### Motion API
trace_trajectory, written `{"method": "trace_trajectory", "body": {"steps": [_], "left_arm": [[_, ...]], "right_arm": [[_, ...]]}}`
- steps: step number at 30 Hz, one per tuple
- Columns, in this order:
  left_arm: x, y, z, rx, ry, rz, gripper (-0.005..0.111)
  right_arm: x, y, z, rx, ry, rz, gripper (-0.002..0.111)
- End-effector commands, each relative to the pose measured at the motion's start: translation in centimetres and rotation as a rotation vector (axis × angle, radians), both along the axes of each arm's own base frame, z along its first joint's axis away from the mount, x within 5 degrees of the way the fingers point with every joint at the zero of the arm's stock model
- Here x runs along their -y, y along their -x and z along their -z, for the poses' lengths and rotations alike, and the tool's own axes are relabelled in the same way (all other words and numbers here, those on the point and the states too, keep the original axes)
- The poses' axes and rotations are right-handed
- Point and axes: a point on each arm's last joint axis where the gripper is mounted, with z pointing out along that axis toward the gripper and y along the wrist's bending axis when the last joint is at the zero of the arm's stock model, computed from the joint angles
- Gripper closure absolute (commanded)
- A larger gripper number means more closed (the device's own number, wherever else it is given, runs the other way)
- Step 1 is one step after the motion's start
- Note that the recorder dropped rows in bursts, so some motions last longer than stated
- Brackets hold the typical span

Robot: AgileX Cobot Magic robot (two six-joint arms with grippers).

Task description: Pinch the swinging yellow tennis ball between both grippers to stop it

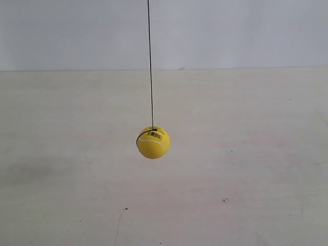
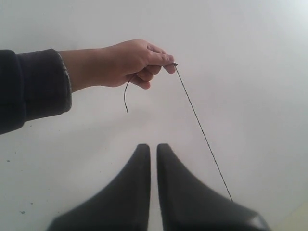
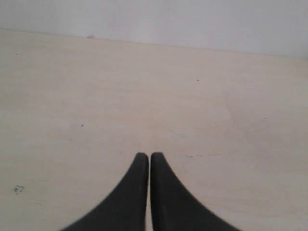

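Left gripper [image 2: 153, 147] and right gripper [image 3: 149, 155] closed, yellow tennis ball [image 1: 152, 142] hanging above table [image 1: 246, 179]

The tennis ball [image 1: 152, 142] is hung over the counter [image 1: 246, 179] by 1 string [image 1: 150, 61], which is run straight up from the ball's top and out of the exterior view. Behind the ball, the counter is met by a wall [image 1: 230, 31]. Above the ball, the string's upper end is pinched in a person's fingers [image 2: 159, 60], beyond the left hand [image 2: 153, 147]. The right hand [image 3: 146, 155] is pointed across the counter toward the wall.
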Motion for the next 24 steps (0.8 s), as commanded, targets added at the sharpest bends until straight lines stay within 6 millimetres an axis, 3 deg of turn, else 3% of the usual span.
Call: {"method": "trace_trajectory", "body": {"steps": [1,5,10,15,19,21,23,24], "left_arm": [[-0.1,0.0,0.2,-0.012,0.018,0.012,0.102],[-0.1,0.0,0.2,-0.012,0.018,0.012,0.102],[-0.2,-0.2,0.3,0.096,-0.195,-0.146,0.102],[-0.2,-0.3,0.4,0.096,-0.197,-0.148,0.102],[-0.9,-1.1,1.1,0.049,-0.063,-0.171,0.102],[-2.0,-2.1,2.0,-0.054,0.113,-0.228,0.102],[-2.8,-3.2,4.0,-0.204,0.158,-0.312,0.102],[-2.9,-3.6,5.1,-0.257,0.096,-0.357,0.102]], "right_arm": [[0.0,0.0,-0.1,0.011,0.005,-0.002,0.108],[0.0,0.0,-0.1,0.011,0.005,-0.002,0.108],[0.0,0.0,-0.1,0.011,0.005,-0.002,0.108],[0.0,0.0,-0.1,0.011,0.005,-0.002,0.108],[0.0,0.0,-0.1,0.011,0.005,-0.002,0.108],[0.0,0.0,-0.1,0.011,0.005,-0.002,0.108],[0.0,0.0,-0.1,0.011,0.005,-0.002,0.108],[0.0,0.0,-0.1,0.011,0.005,-0.002,0.108]]}}
